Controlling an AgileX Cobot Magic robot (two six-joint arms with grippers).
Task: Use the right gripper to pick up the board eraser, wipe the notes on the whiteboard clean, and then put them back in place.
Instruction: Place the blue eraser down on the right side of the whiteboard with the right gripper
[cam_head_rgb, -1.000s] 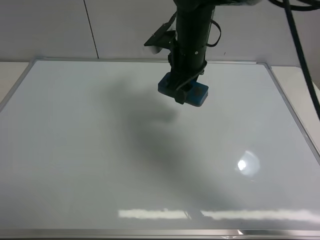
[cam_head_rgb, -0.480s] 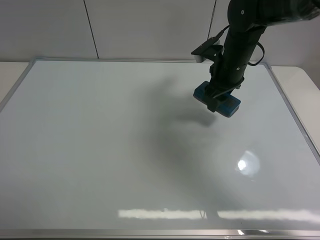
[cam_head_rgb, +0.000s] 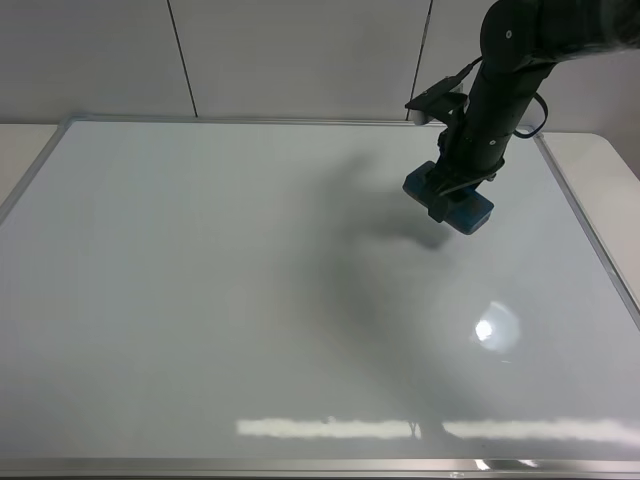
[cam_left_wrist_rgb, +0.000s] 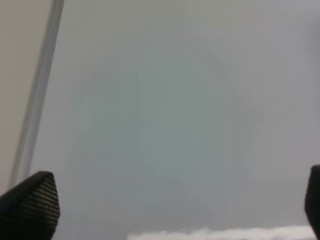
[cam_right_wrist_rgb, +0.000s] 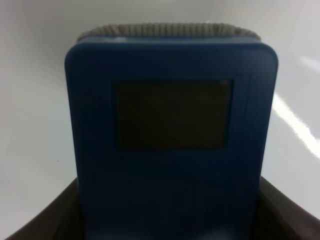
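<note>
The right tool (cam_head_rgb: 447, 196) is clenched on the eraser (cam_head_rgb: 463, 210), holding it over the far right part of the whiteboard (cam_head_rgb: 200, 300), close to the far rail of the frame (cam_head_rgb: 300, 121) and nearer the whiteboard's right edge than its middle. From the high camera the black arm covers the middle of the eraser, so only its two blue ends show. A soft shadow (cam_head_rgb: 385, 235) lies on the whiteboard beside and toward the near edge from it. Whether the felt touches the whiteboard cannot be told, and the patch right under the eraser is hidden.

In the right wrist view the eraser (cam_right_wrist_rgb: 170, 150) fills most of the picture, with one dark square patch on its blue top and a ribbed grey felt edge at its far end. The right tool (cam_right_wrist_rgb: 160, 227) shows only as two dark fingers at the eraser's near corners, cut off by the picture's edge, and the end they grip is out of sight.

The left tool (cam_left_wrist_rgb: 170, 210) does not appear in the high view. Its own camera is blurred. Two dark fingertips (cam_left_wrist_rgb: 30, 205) stand far apart at the corners, released, with bare whiteboard between them and the frame rail (cam_left_wrist_rgb: 37, 95) running past one side.

A bright glare spot (cam_head_rgb: 488, 329) and a long light streak (cam_head_rgb: 440, 429) lie near the whiteboard's near edge. The pale surface (cam_head_rgb: 20, 150) shows only at the whiteboard's far corners.
</note>
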